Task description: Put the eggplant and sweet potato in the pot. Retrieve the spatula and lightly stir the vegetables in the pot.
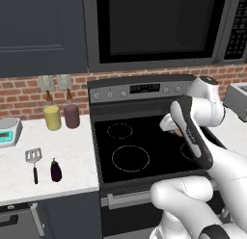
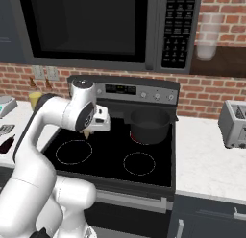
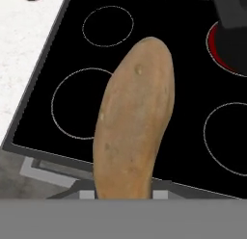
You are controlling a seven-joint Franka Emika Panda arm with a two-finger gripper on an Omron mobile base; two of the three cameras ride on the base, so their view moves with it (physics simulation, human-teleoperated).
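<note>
You have open black stovetop (image 2: 105,155) across the middle of the right base view; the pot (image 2: 150,124) blocks its upper right burner.

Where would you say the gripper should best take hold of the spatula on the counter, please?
Probably the thin black handle of the spatula, from straight above, jaws across its width: it lies flat, head toward the wall, and the eggplant sits close on one side.

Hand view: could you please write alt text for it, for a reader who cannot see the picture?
A brown sweet potato is held in the tool, hanging over a black stovetop with white burner rings. A dark pot stands on a red glowing burner at the upper right, and pale counter shows at the left.
</note>
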